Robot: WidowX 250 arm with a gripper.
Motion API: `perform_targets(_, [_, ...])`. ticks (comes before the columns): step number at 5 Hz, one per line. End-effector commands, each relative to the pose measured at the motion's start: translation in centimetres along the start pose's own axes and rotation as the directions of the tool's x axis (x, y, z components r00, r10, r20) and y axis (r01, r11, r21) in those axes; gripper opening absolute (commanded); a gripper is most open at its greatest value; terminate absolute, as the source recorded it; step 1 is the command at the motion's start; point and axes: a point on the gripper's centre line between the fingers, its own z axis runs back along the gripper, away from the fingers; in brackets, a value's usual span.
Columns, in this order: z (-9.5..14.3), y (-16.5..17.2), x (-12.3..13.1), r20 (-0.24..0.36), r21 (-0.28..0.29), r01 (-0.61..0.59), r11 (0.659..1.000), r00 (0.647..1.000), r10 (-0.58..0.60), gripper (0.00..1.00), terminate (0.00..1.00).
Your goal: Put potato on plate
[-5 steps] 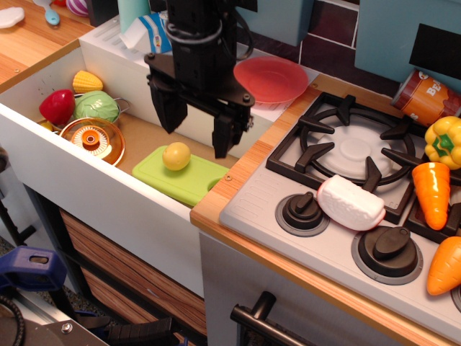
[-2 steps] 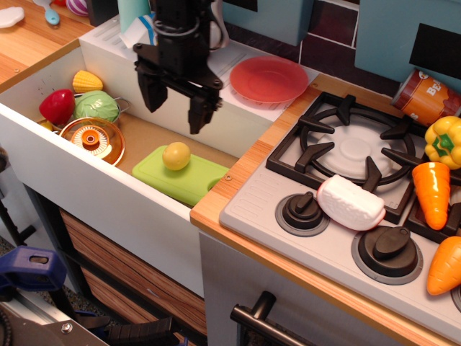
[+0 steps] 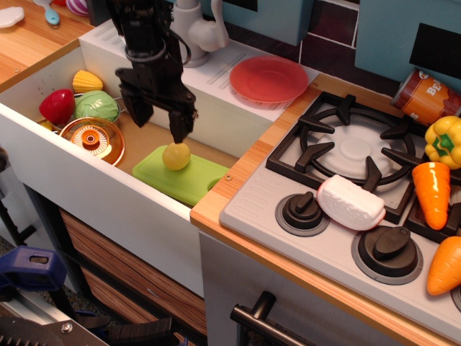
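In the only view, the gripper (image 3: 160, 125) hangs in the sink with its jaws spread wide, holding nothing, just above the potato (image 3: 176, 156). The potato rests on a green board (image 3: 194, 177) near the sink's front right corner. The plate (image 3: 269, 78) sits on the back ledge.

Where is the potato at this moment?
The potato lies on the green cutting board inside the sink, at the left of the view, just below the open gripper and well in front of the red plate.
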Motion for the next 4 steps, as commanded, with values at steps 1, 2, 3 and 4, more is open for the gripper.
perform_targets(1, [-0.8, 1.0, 1.1, 0.060, -0.005, 0.011, 1.000, 0.998, -0.010, 1.00, 0.00])
perform_targets(2, [-1.7, 1.2, 1.2, 0.064, -0.008, 0.025, 1.000, 0.998, -0.024, 1.00, 0.00])
perform_targets(3, [-2.2, 1.7, 1.4, 0.050, -0.026, 0.040, 0.999, 0.998, -0.039, 1.00, 0.00])
perform_targets(4, [-3.1, 1.8, 1.3, 0.050, -0.050, 0.043, 0.998, 0.998, -0.040, 1.00, 0.00])
